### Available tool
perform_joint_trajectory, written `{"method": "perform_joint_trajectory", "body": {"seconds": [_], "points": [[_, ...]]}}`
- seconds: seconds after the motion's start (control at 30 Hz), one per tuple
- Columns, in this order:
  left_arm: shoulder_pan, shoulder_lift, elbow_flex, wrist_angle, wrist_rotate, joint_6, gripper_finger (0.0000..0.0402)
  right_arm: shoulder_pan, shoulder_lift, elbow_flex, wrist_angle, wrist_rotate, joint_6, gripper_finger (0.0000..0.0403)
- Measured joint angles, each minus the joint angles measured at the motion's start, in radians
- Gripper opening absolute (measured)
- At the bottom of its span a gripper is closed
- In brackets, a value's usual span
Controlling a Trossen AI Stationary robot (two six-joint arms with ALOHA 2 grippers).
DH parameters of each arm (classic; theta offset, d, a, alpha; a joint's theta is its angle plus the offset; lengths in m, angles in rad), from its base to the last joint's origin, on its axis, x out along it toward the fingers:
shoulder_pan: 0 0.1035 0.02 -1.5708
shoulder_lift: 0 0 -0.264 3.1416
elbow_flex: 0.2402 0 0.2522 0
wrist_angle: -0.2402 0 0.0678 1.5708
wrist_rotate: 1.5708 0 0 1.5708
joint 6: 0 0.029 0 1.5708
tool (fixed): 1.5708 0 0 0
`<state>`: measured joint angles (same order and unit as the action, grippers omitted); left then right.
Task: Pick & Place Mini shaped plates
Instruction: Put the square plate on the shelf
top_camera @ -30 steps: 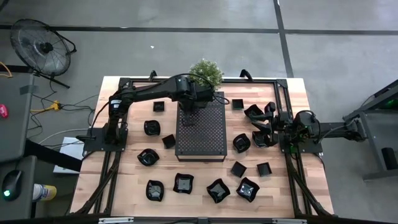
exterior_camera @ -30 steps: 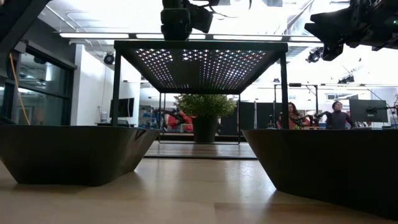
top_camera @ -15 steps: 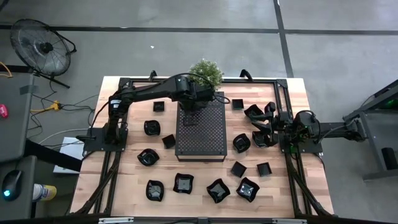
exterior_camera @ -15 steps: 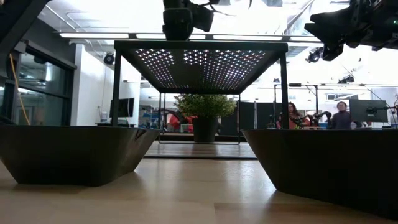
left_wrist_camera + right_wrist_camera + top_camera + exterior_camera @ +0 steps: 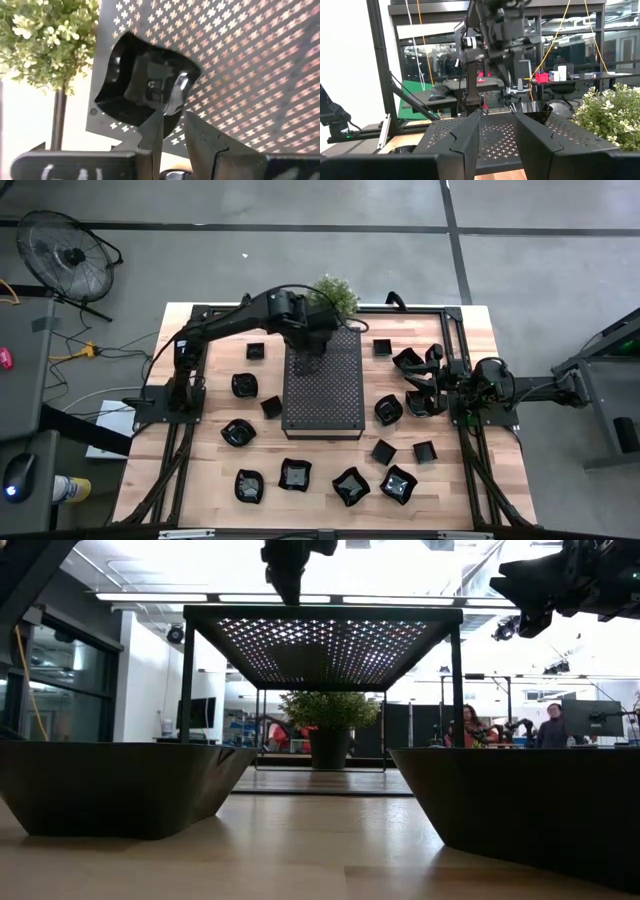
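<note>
My left gripper [image 5: 172,120] hovers open, pointing down, just above a glossy black mini plate [image 5: 145,82]. That plate rests on its base near the far left corner of the raised black perforated tray [image 5: 330,400]. The right wrist view also shows the plate [image 5: 536,111], with the left gripper above it. Several more mini plates lie on the wooden table around the tray, such as one on the left [image 5: 244,385] and one near the front [image 5: 350,485]. My right gripper [image 5: 496,130] waits open and level at the table's right side [image 5: 428,385], nothing between its fingers.
A potted plant [image 5: 332,295] stands behind the tray's far edge. Black frame rails [image 5: 455,340] border the table. Two mini plates [image 5: 115,785] [image 5: 530,805] sit close in front of the low camera. Mini plates cluster by the right gripper [image 5: 408,360].
My left gripper has risen straight up from the tray's far left corner, away from the plate, which stays on the tray. The right arm has kept still.
</note>
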<state>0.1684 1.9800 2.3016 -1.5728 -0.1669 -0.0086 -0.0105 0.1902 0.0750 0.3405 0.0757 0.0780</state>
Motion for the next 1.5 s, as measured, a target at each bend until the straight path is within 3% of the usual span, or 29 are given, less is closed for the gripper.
{"method": "perform_joint_trajectory", "body": {"seconds": [0.27, 0.83, 1.0, 1.3, 1.5], "points": [[0.002, -0.070, 0.048, 0.001, -0.008, -0.149, 0.0074, 0.000, 0.000, 0.000, -0.002, 0.000, 0.000, 0.0114], [0.004, -0.190, 0.025, 0.003, -0.153, -0.239, 0.0074, 0.000, 0.000, 0.000, -0.002, 0.000, 0.000, 0.0114], [0.027, -0.253, -0.122, 0.003, -0.163, -0.294, 0.0074, 0.000, 0.000, 0.000, -0.002, 0.000, 0.000, 0.0114], [0.059, -0.506, -0.549, 0.065, -0.206, -0.492, 0.0074, 0.000, 0.000, 0.000, -0.002, 0.000, 0.000, 0.0114], [0.060, -0.667, -0.791, 0.127, -0.149, -0.651, 0.0074, 0.000, 0.000, 0.000, -0.006, 0.000, 0.000, 0.0114]]}}
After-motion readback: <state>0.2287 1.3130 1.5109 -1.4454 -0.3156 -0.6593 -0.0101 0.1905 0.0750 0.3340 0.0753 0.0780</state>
